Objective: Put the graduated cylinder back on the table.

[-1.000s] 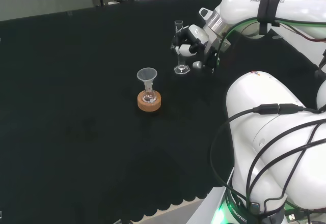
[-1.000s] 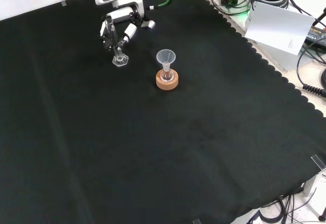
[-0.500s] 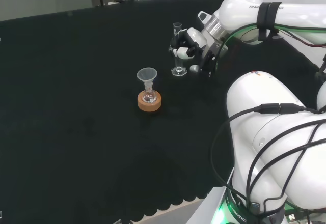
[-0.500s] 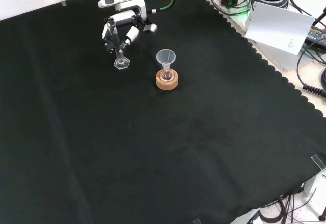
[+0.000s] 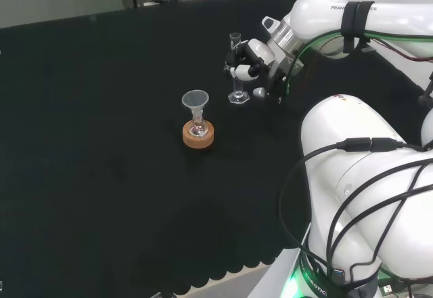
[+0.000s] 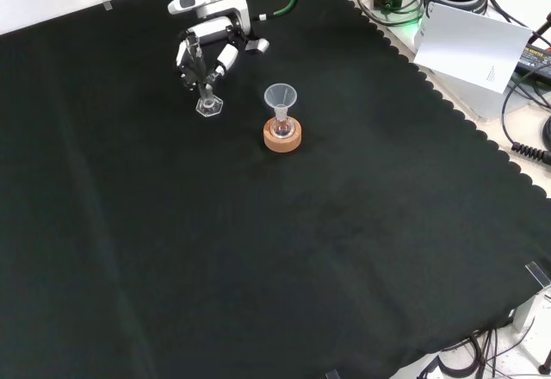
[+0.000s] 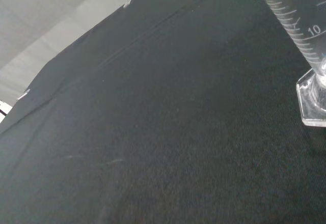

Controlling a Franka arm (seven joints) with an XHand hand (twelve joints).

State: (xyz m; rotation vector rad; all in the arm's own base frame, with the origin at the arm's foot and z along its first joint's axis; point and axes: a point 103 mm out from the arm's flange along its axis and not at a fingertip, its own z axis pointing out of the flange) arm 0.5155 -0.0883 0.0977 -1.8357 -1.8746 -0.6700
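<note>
The hand (image 5: pixel 256 66) had its fingers curled round the upper part of the graduated cylinder (image 5: pixel 236 74), pinching it upright. The cylinder's hexagonal foot (image 6: pixel 207 107) lay at or just above the black cloth of the surface (image 6: pixel 327 250); contact could not be told for certain. In the head view the cylinder stood near, behind and to the right of the cork ring (image 5: pixel 198 135), which carried a small flask (image 5: pixel 197 129) with a clear funnel (image 5: pixel 195 100) in its neck. In the wrist view the cylinder's printed scale and foot (image 7: pixel 313 102) appeared against the cloth.
</note>
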